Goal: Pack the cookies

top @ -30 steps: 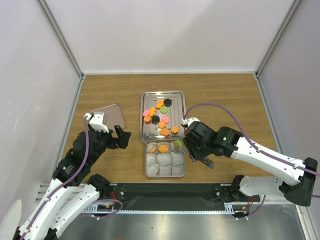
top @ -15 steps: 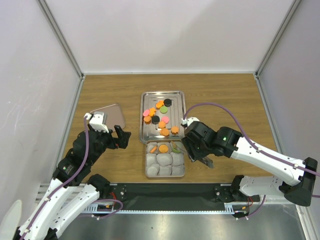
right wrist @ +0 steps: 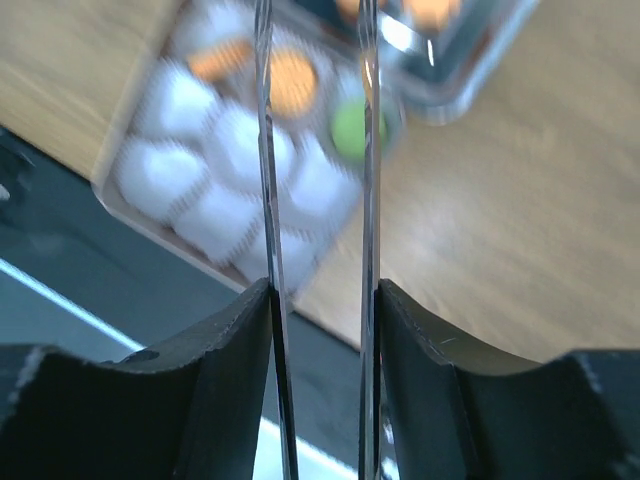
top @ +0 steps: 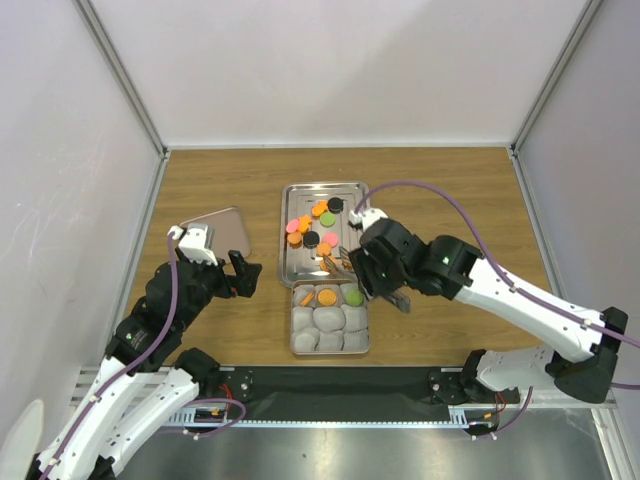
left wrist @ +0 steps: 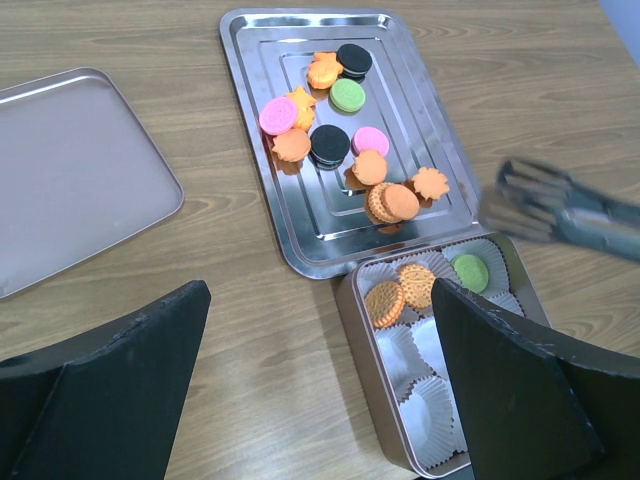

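Note:
Several cookies (top: 322,235), orange, black, green and pink, lie on a silver tray (top: 290,270). They also show in the left wrist view (left wrist: 345,150). A tin (top: 296,335) of paper cups below the tray holds two orange cookies (left wrist: 400,290) and a green one (top: 353,296) in its far row. My right gripper (top: 372,275) is shut on metal tongs (left wrist: 560,205) whose tips reach over the tray's near right corner. The tong blades (right wrist: 263,150) stand apart with nothing between them. My left gripper (top: 245,275) is open and empty, left of the tin.
A flat metal lid (top: 225,232) lies on the table to the left of the tray and shows in the left wrist view (left wrist: 70,170). White walls close in the table on three sides. The black base strip runs along the near edge.
My right gripper has moved the tongs from the tin's right edge up and left towards the tray. The green cookie now lies in the tin's far right cup. The left arm has not moved.

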